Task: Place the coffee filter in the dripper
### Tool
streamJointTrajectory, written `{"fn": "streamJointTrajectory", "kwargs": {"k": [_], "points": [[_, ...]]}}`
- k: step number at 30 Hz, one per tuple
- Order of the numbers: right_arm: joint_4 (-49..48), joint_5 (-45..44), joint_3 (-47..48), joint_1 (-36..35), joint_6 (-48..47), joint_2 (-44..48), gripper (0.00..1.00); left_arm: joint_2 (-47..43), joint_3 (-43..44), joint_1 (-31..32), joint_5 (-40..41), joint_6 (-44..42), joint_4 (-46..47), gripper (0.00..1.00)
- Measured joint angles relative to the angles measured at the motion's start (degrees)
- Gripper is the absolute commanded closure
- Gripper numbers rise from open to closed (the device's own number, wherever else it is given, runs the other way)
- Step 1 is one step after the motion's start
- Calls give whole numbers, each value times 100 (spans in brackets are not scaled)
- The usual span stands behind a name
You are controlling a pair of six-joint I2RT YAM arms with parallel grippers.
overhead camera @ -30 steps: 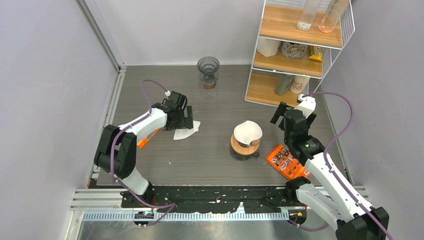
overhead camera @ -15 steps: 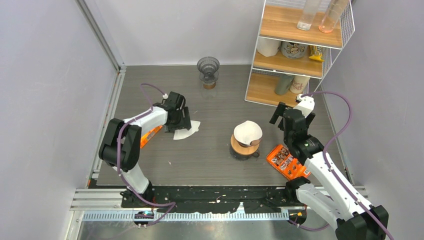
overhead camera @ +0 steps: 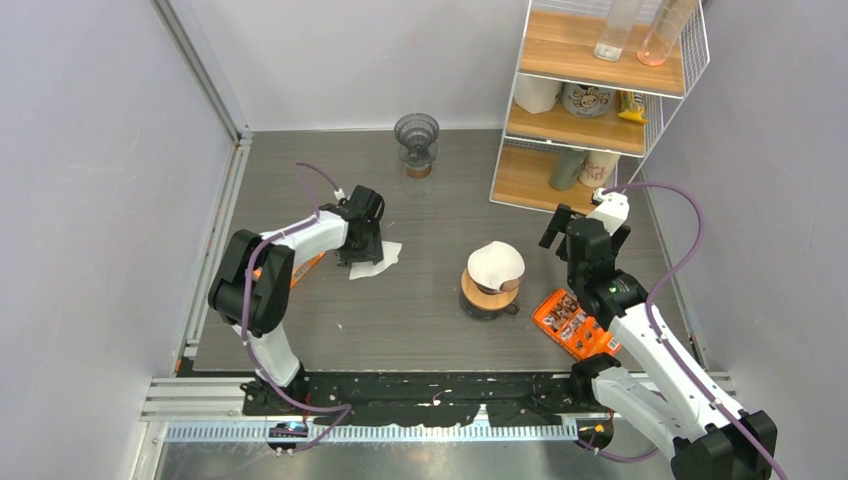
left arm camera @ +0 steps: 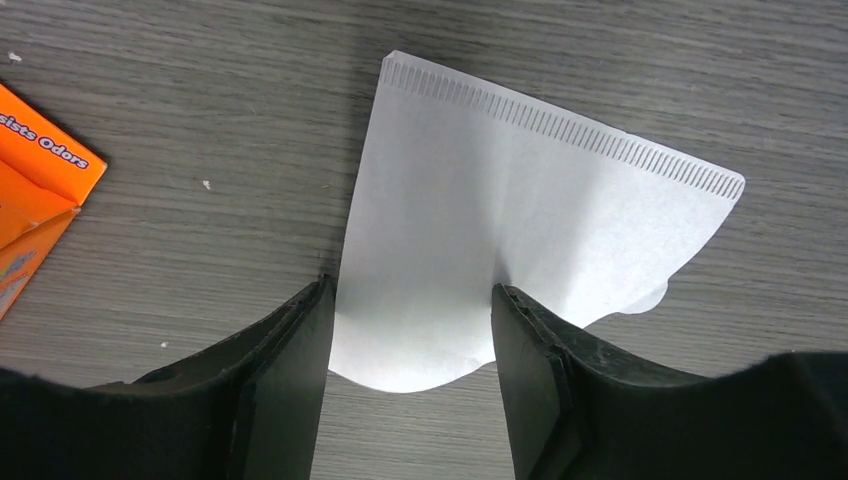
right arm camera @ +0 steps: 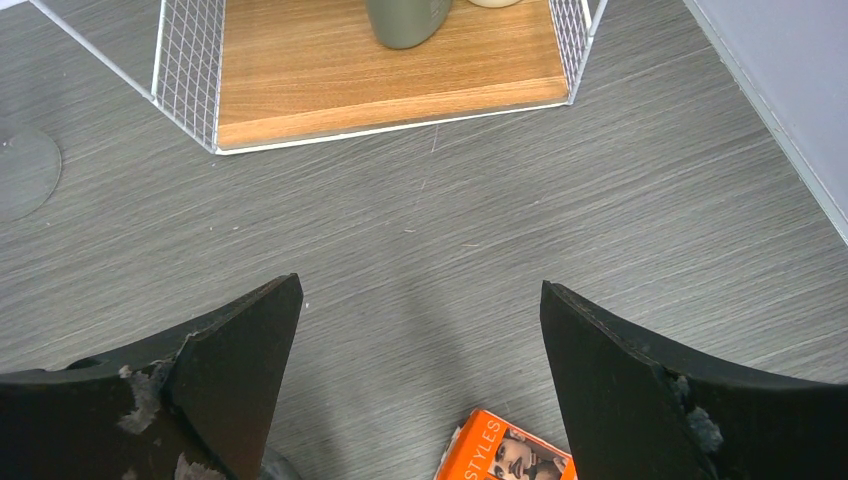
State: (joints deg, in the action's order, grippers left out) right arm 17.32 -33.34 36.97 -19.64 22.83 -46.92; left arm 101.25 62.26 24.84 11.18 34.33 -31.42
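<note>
Swinging its elbow inward over the past second, the left arm has set the left gripper (overhead camera: 363, 252) lower over the loose coffee filter (overhead camera: 381, 262), jaws narrowing. From overhead, one filter lies flat on the grey table (overhead camera: 420, 315), well apart from two drippers: a dripper holding a white paper filter on a wood-ringed pot at centre and a grey dripper (overhead camera: 417, 135) at the far edge. Also counted are one orange box (overhead camera: 301, 272) beside the left arm, one orange packet (overhead camera: 575, 325) by the right arm, and one three-tier shelf (overhead camera: 600, 75). The right gripper (overhead camera: 587, 228) hangs near the shelf. Only the left wrist camera shows the black fingers (left arm camera: 290, 380) part-closed astride the filter's narrow end, the paper flat and unpinched. The right wrist camera shows the right jaws spread wide, empty above the table.
</note>
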Motion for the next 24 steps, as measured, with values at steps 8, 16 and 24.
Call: {"fn": "streamJointTrajectory", "kwargs": {"k": [8, 16, 24], "points": [[0, -2, 0, 0, 0, 0, 5, 37, 42, 33, -2, 20, -39, 51], [0, 0, 0, 0, -2, 2, 4, 20, 44, 33, -131, 13, -57, 78], [0, 101, 0, 0, -26, 17, 5, -109, -42, 98, -894, 83, -2, 80]]}}
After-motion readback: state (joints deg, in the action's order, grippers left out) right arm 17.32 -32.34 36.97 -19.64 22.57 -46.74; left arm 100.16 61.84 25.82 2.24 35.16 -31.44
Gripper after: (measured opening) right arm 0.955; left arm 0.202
